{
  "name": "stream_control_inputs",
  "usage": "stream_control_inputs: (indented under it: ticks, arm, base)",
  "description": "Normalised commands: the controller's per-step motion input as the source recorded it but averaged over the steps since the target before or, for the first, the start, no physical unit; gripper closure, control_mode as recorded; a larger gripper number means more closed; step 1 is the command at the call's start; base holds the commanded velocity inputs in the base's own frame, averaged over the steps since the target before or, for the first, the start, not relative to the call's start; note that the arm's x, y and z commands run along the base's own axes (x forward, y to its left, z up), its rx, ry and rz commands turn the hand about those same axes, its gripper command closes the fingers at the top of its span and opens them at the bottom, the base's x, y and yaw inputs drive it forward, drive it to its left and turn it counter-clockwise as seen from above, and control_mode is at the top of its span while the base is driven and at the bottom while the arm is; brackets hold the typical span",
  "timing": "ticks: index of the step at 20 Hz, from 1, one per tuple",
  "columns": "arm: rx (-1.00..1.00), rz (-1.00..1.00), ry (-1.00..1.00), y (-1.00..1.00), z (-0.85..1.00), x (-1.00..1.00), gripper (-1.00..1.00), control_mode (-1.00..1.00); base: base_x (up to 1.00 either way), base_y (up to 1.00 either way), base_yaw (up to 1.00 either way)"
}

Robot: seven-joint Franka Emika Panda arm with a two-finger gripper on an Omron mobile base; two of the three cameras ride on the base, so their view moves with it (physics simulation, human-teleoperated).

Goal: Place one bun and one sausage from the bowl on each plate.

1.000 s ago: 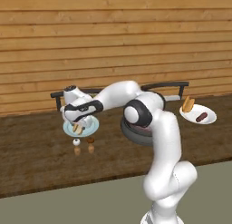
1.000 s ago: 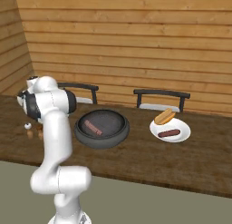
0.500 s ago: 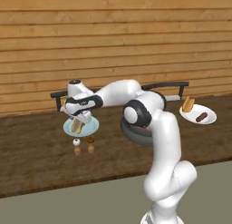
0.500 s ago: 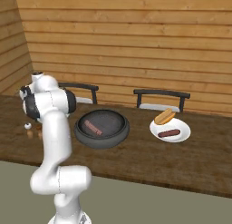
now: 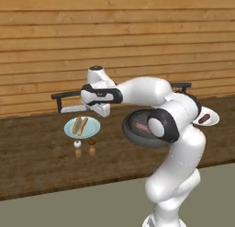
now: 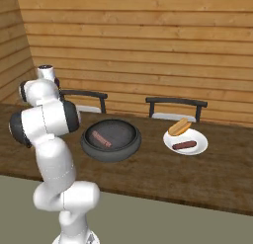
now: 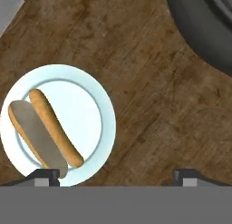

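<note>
A split bun (image 7: 54, 128) lies alone on the pale blue plate (image 7: 97, 123), which sits at the table's left (image 5: 94, 127). My gripper (image 5: 103, 111) hangs open just above the plate's right edge, its fingertips (image 7: 45, 175) wide apart with nothing between them (image 7: 116, 176). The black-grey bowl (image 6: 111, 150) holds one sausage (image 6: 101, 138) and sits to the right of the blue plate (image 5: 131, 134). The white plate (image 6: 197, 139) at the right carries a bun (image 6: 179, 126) and a sausage (image 6: 184, 145).
Small salt and pepper shakers (image 5: 77, 144) (image 5: 92, 142) stand just in front of the blue plate. Two dark chair backs (image 6: 175, 102) (image 6: 84, 95) rise behind the table against the wooden wall. Bare wood lies along the table's front edge.
The gripper has opened, leaving the bun on the blue plate, and the hand has lifted and shifted a little to the right.
</note>
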Motion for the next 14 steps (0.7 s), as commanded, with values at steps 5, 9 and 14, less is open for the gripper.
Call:
stream_control_inputs:
  ticks: [5, 9, 14]
  arm:
    - [0.06, 0.01, 0.0, -1.0, 0.22, -0.29, -1.0, -1.0]
    - [0.0, 0.19, 0.0, -1.0, 0.19, -0.22, -1.0, -1.0]
    - [-0.01, 0.36, 0.0, -1.0, 0.08, -0.02, -1.0, -1.0]
  base:
    - [0.0, 0.0, 0.0]
    - [0.0, 0.0, 0.0]
    - [0.0, 0.0, 0.0]
